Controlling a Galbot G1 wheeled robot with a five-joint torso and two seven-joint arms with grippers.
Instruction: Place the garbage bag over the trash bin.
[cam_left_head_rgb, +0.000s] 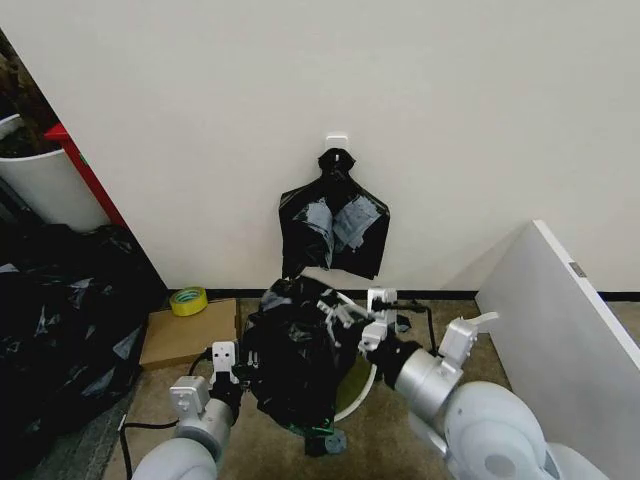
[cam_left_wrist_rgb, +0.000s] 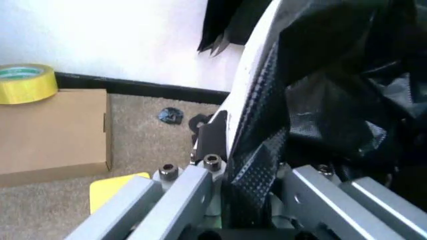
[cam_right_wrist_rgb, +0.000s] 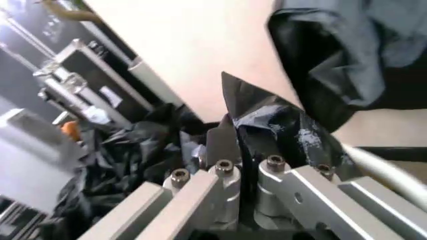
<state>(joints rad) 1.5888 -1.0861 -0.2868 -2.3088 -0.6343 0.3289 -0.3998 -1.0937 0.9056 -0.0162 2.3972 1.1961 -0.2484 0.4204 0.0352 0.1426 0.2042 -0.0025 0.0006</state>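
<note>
Black plastic dominates: a big heap of black plastic (cam_left_head_rgb: 55, 320) lies along the floor's left side, and a knot-topped bunch of bags (cam_left_head_rgb: 335, 225) hangs on the wall behind the work. On the carpeted floor (cam_left_head_rgb: 390, 440) near the wall's foot stands the trash bin (cam_left_head_rgb: 358, 392), its white rim and pale inside showing on the robot's right. The garbage bag (cam_left_head_rgb: 295, 350) is draped over the bin's top and left side, apparently being stretched so its mouth can go round the rim. Left of it lie a cardboard box (cam_left_head_rgb: 185, 330) and a roll of yellow tape (cam_left_head_rgb: 187, 300). The left claw (cam_left_head_rgb: 228, 368) is closed on the bag's edge at the bin's left rim. The right claw (cam_left_head_rgb: 352, 318) is pinched on a fold of the bag above the far rim, seemingly holding it taut.
</note>
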